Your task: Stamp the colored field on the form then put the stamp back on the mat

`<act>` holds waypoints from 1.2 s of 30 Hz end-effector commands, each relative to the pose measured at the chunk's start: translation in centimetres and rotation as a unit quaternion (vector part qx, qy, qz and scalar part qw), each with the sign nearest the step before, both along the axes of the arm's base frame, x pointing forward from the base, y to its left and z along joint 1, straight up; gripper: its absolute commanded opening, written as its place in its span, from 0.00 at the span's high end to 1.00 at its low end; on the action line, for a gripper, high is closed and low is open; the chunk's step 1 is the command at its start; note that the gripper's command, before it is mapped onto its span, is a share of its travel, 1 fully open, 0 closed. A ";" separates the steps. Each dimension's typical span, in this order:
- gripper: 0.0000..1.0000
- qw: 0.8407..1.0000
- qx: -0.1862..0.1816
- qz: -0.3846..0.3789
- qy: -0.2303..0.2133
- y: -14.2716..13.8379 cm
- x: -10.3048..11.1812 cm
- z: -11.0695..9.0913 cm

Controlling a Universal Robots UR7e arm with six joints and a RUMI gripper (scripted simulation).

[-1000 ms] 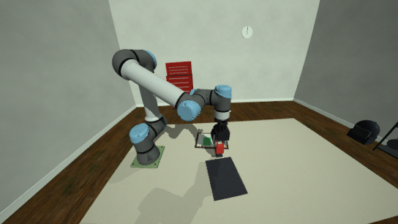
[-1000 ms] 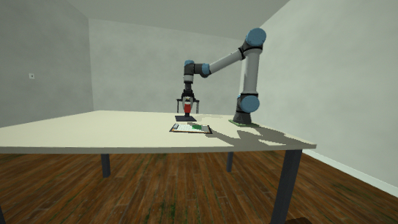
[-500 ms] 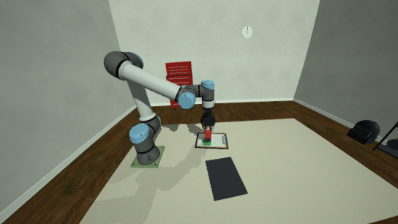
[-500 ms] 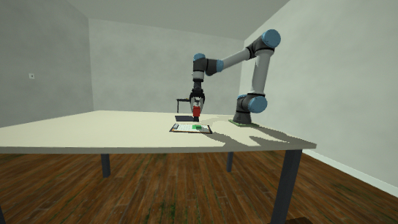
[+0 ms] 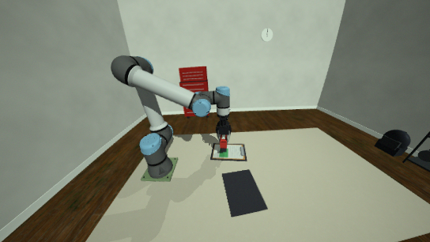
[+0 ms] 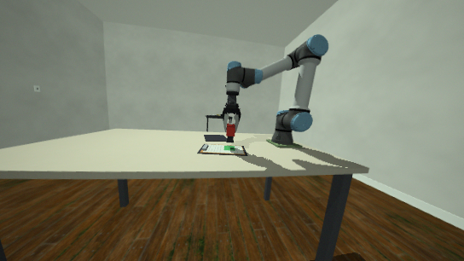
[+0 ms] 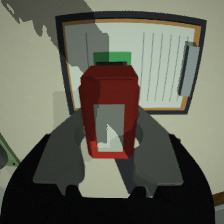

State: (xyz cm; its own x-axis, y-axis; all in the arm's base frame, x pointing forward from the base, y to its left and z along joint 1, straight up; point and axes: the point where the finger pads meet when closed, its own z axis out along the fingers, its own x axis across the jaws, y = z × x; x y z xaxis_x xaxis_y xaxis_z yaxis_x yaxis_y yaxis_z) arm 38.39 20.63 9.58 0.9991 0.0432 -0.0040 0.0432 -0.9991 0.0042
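My gripper (image 5: pixel 224 139) (image 6: pixel 230 124) (image 7: pixel 111 105) is shut on the red stamp (image 5: pixel 223 143) (image 6: pixel 230 130) (image 7: pixel 109 112), which hangs upright. It hovers a little above the form, a white lined sheet on a clipboard (image 5: pixel 237 151) (image 6: pixel 215 148) (image 7: pixel 160 65). The green field (image 5: pixel 224 155) (image 6: pixel 229 147) (image 7: pixel 113 57) lies right under the stamp; only its far edge shows past the stamp in the wrist view. The dark mat (image 5: pixel 243 192) (image 6: pixel 214 137) lies bare on the table, in front of the clipboard in the top view.
The arm's base (image 5: pixel 159 169) (image 6: pixel 283 142) stands on a green plate left of the clipboard. A red tool cabinet (image 5: pixel 193 85) is at the back wall. A dark object (image 5: pixel 394 143) sits off the table's right side.
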 end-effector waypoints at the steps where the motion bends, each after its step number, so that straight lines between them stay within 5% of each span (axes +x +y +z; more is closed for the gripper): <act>1: 0.84 1.000 0.000 0.000 -0.001 0.0 0.0 -0.1; 22: 0.84 1.000 0.000 0.000 -0.001 0.0 0.0 -3.7; 36: 0.84 1.000 0.000 0.000 -0.001 0.1 0.0 -4.0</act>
